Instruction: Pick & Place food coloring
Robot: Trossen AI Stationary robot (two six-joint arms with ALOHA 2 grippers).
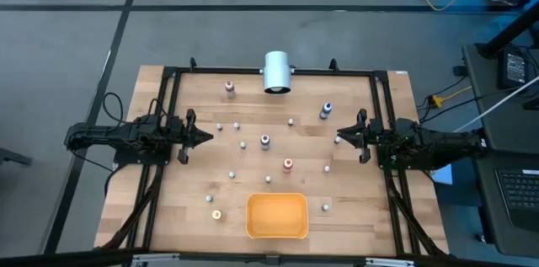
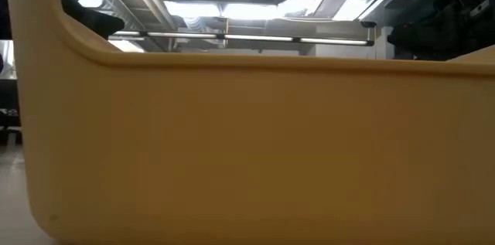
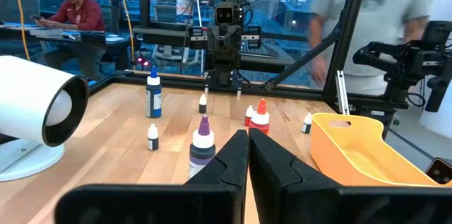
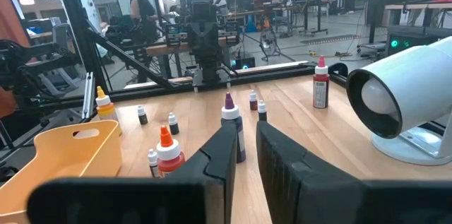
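Purple-topped food coloring bottle (image 3: 203, 146) just beyond the closed, empty left claw (image 3: 248, 157).

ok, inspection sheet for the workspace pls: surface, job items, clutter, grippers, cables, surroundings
Surface: wooden table inside a black frame.
Job's things: food coloring bottles stand scattered and upright, among them a blue-topped bottle, a purple-topped bottle, a red-topped bottle and a pink-topped bottle; none lies in the orange tray.
Clutter: white cylinder at the far edge.
Grippers: left gripper at the table's left side, fingers shut, holding nothing; right gripper at the right side, slightly open, holding nothing.
Cables: yellow cable on the floor beyond the table.
Surroundings: people stand and sit behind the table in the wrist views.
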